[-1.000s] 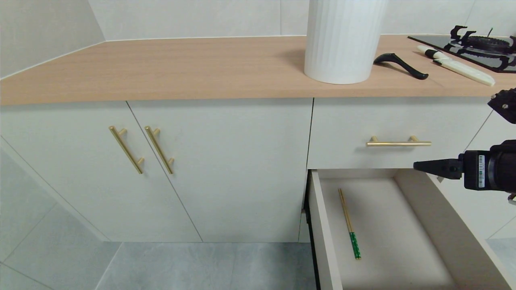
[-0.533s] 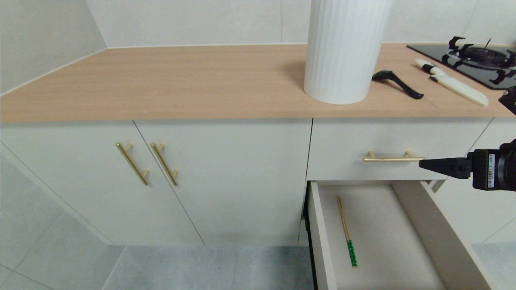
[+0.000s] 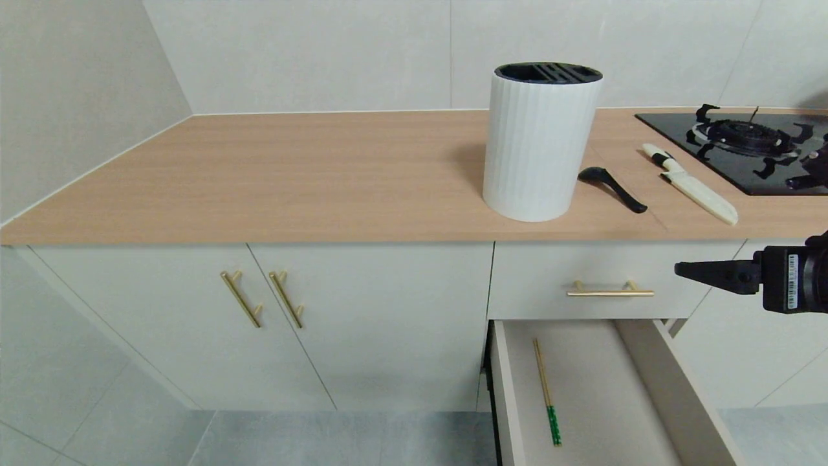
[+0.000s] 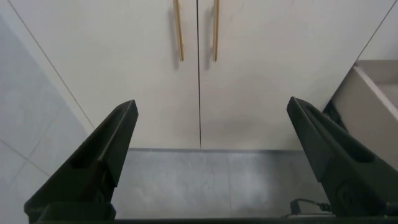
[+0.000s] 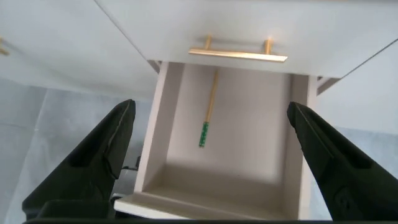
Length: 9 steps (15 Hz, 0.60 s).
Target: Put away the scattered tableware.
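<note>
since the whole picture has slid down, the camera has gone up and the things have stayed put; now the dark slotted top of the white holder point(image 3: 533, 155) shows. the right claw point(image 3: 687, 272) has stayed at about the same height, over the open drawer point(image 3: 656, 369) and just beside the gold handle point(image 3: 610, 292) of the shut drawer above it. its two fingers are spread wide and it holds nothing. the left claw point(image 4: 211, 104) hangs low in front of the cupboard doors point(image 4: 199, 74), also spread wide with nothing in it. the chopsticks point(image 3: 545, 388) lie in the open drawer, near its left wall, pointing from back to front, so that part looks done. the black spoon point(image 3: 611, 188) and the knife point(image 3: 692, 188) lie out on the countertop point(image 3: 291, 175), toward its right end, between the holder and the stove point(image 3: 744, 139). i think the robot is getting up high to fetch one of them next. the countertop is flat, smooth and looks like wood. the holder is tall and round with thin ribs down its side. the spoon is dark, shiny and curved. the knife is long and pale with a black band. the chopsticks are thin pale sticks with green ends.
</note>
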### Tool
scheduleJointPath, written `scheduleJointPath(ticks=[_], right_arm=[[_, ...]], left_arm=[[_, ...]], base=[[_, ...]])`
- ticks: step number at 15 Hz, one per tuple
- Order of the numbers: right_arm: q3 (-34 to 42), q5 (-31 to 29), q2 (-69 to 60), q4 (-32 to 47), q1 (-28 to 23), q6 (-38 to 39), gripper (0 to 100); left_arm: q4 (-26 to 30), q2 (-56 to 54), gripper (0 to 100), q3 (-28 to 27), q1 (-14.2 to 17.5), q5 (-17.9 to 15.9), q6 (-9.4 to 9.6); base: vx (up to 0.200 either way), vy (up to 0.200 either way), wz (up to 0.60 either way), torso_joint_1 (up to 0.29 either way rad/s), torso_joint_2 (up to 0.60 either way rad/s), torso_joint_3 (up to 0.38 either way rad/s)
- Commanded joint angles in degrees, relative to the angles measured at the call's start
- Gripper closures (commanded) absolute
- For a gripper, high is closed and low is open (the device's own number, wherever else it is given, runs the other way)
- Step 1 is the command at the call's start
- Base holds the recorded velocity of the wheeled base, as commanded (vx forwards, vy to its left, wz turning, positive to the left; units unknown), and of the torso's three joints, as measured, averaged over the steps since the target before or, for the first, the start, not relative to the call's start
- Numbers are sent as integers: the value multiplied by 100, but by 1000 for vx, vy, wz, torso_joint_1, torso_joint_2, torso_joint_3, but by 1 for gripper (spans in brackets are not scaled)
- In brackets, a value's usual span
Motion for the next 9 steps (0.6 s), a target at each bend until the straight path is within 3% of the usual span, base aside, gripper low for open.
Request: scheduleJointPath(ticks=[1,5,8,9], right_arm=[[20,9,15,1,2,-64,0],[117,0,24,-122,2,-82,0],[64,0,217,-570,-24,-187,0],[-68,9,490,-1071,-235,-442,0]], left_arm=[[1,2,0,0,1,2,-4],[1,2,0,0,1,2,-4],[1,2,0,0,1,2,5],[1,2,0,0,1,2,5]], base=[[0,0,0,242,-481,-256],[0,0,0,231,-475,-256],[0,0,0,74,-146,-79],[0,0,0,0,0,0]])
